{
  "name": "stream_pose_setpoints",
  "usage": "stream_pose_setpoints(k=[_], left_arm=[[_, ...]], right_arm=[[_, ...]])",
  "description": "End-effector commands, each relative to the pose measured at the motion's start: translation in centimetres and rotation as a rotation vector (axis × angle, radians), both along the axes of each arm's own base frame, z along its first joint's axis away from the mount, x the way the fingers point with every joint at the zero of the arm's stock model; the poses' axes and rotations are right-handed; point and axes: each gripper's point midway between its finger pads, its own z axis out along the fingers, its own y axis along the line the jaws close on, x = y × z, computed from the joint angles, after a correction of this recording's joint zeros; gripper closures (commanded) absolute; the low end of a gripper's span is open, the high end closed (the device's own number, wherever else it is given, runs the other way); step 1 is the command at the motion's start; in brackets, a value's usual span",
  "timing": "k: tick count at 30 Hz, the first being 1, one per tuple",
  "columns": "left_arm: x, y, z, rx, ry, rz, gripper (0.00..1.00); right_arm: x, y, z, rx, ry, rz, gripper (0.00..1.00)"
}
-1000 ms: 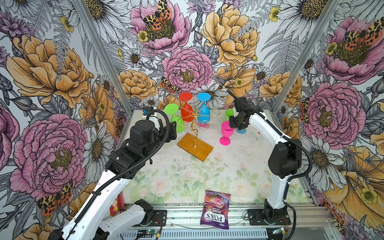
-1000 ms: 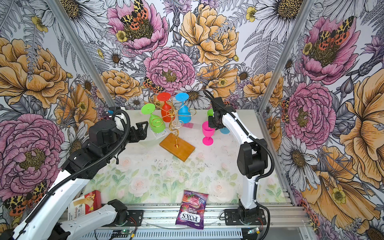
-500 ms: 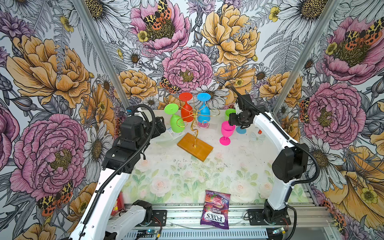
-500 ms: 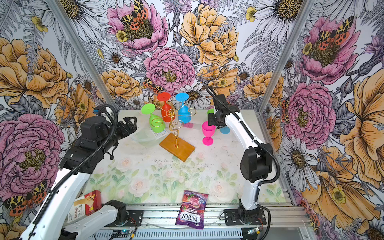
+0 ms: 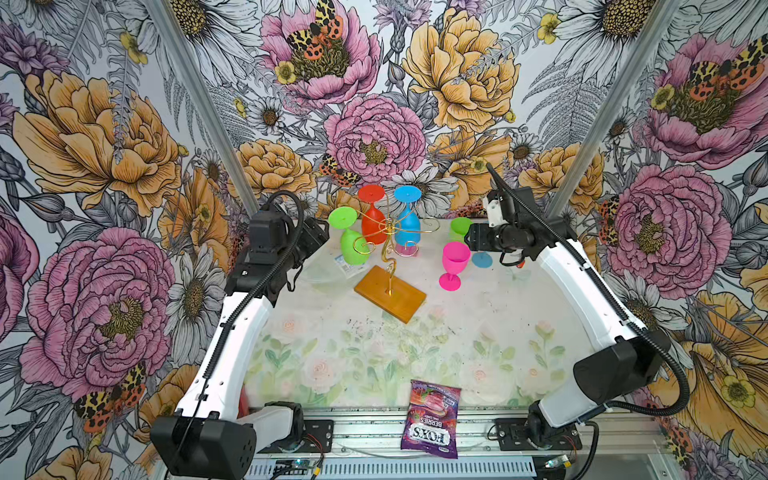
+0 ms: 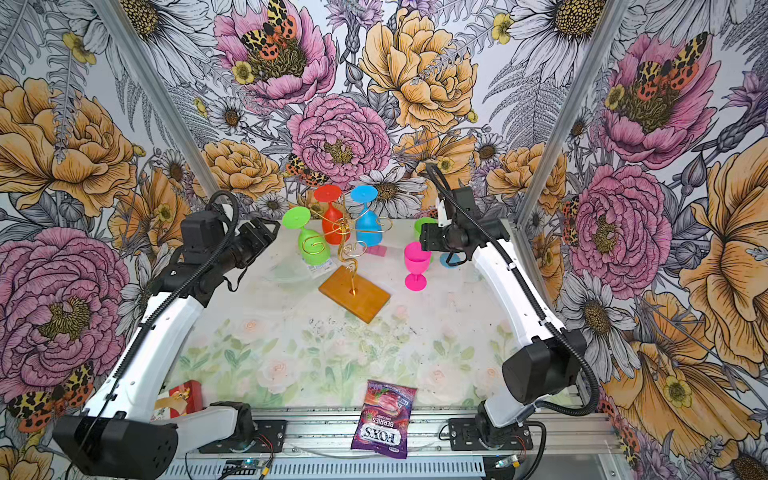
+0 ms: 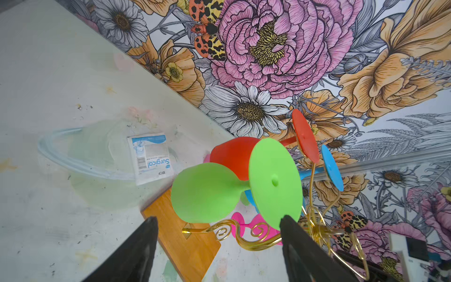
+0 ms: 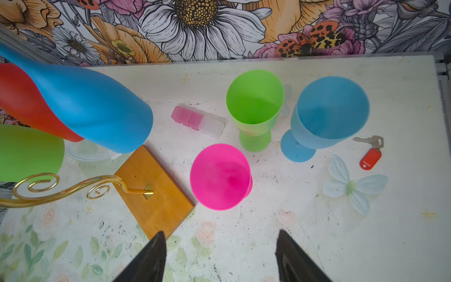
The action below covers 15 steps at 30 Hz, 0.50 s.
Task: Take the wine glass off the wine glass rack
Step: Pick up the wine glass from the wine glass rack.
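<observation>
The wine glass rack (image 5: 389, 232), gold wire on an orange-brown wooden base (image 5: 390, 295), stands mid-table in both top views. Three wine glasses hang upside down from it: green (image 5: 353, 247), red (image 5: 372, 218) and blue (image 5: 407, 226). My left gripper (image 5: 318, 232) is open and empty just left of the green wine glass (image 7: 207, 193), whose bowl and foot lie just beyond the fingertips (image 7: 148, 234). My right gripper (image 5: 469, 240) is open and empty, close above a pink glass (image 8: 219, 175) standing upright on the table.
A green glass (image 8: 255, 102) and a blue glass (image 8: 329, 109) stand behind the pink one. A pill box (image 8: 197, 120), a red-tagged key (image 8: 369, 153), a clear surgical packet (image 7: 151, 158) and a candy bag (image 5: 432, 419) lie on the table.
My right gripper has opened and let go of the pink glass, which now stands free. My left arm has drawn back and swung, its gripper now lower beside the green glass.
</observation>
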Motion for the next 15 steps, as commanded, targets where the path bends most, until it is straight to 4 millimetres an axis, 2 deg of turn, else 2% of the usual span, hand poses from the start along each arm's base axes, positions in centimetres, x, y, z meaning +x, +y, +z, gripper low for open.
stream_pose_setpoints(k=[1,9,13,15], left_arm=[[1.0,-1.5,2.4,-0.115,-0.066,-0.067,0.26],[2.5,-2.4,1.7,-0.219,-0.053,-0.110,0.37],[3.1,-3.0,1.3,-0.256,-0.048,-0.132,0.47],[3.3,-3.0,1.2,-0.259,-0.043,-0.131,0.48]], right_arm=[[-1.4,0.5,0.8,0.019,-0.021,0.040,0.28],[-3.0,0.6,0.8,0.045,-0.020,0.060,0.28],[-3.3,0.6,1.0,0.061,-0.025,0.063,0.28],[-3.4,0.6,1.0,0.069,-0.022,0.066,0.28]])
